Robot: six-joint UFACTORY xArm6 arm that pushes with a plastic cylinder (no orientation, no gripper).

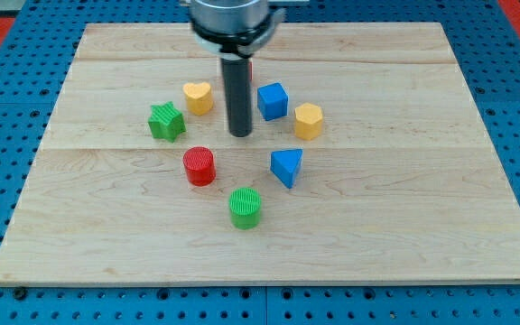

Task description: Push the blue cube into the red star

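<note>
smooth blue cube [273, 100] beside my tip [240, 134]

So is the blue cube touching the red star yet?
Cannot tell: only a red sliver shows behind my rod, above the blue cube.

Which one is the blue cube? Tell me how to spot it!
Look at the wooden board, then my tip in the ring of blocks. The blue cube sits just to its right, toward the view's top. The other blue block, lower down, is a triangle.
</note>
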